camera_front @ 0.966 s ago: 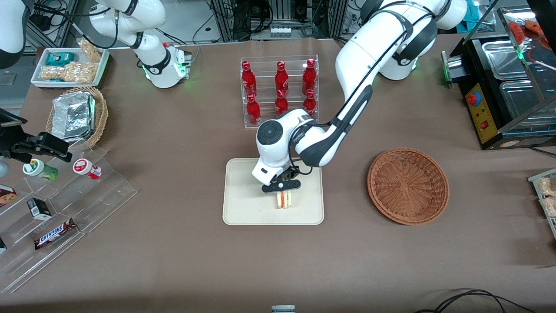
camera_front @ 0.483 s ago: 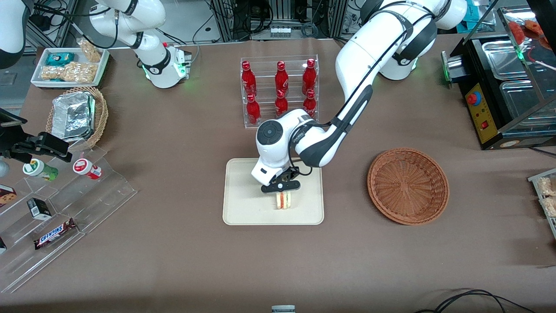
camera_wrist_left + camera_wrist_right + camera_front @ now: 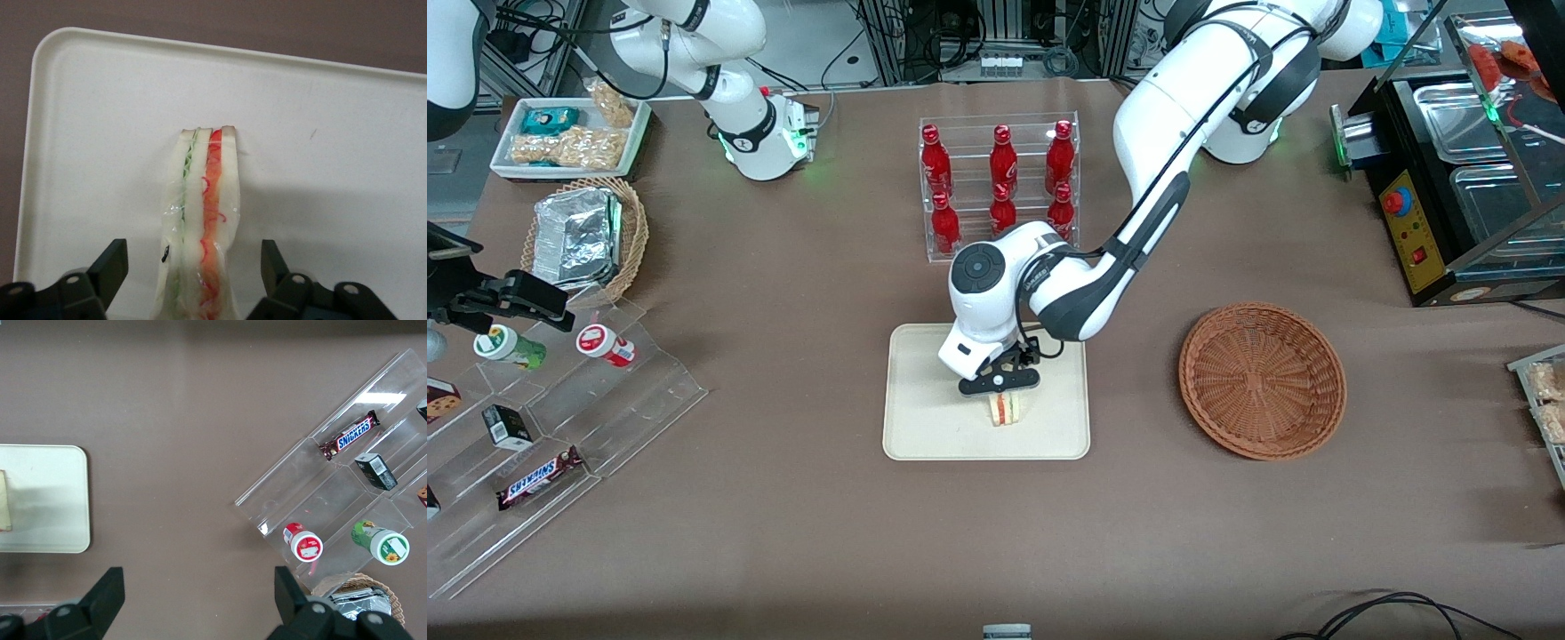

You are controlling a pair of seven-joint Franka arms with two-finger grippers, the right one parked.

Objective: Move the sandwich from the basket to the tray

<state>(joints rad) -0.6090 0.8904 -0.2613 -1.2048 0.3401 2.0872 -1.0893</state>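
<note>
The sandwich (image 3: pixel 1007 409) (image 3: pixel 200 220) stands on its edge on the cream tray (image 3: pixel 925 427) (image 3: pixel 347 133), white bread with green and orange-red layers showing. My gripper (image 3: pixel 1000 384) (image 3: pixel 193 277) hangs just above it, open, one finger on each side of the sandwich with a gap between each finger and the bread. The reddish-brown basket (image 3: pixel 1262 380) lies empty on the table beside the tray, toward the working arm's end. An edge of the sandwich (image 3: pixel 4 500) also shows on the tray (image 3: pixel 53 500) in the right wrist view.
A clear rack of red bottles (image 3: pixel 1000 173) stands farther from the front camera than the tray. A clear stepped display (image 3: pixel 560 427) with snacks, a tan basket with a foil container (image 3: pixel 583 236) and a white snack tray (image 3: pixel 569 138) lie toward the parked arm's end.
My gripper has risen slightly off the sandwich and drifted a little away from the front camera. The sandwich stays put on the tray.
</note>
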